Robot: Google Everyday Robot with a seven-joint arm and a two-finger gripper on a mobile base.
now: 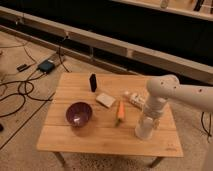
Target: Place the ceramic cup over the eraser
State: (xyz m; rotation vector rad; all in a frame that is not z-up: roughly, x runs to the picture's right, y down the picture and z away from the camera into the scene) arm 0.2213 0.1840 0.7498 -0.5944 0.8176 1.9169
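1 end effector hangs at the ceramic cup's top.

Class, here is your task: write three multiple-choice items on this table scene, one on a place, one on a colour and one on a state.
1. Where is the gripper? A on the floor. B at the cup. C against the wall.
2. The bowl is: A purple. B green. C yellow.
3. The eraser is: A covered by the cup. B standing uncovered. C lying in the bowl.
Answers: B, the arm ends right at the cup. A, its rim and inside look purple. B, it stands bare, well apart from the cup.
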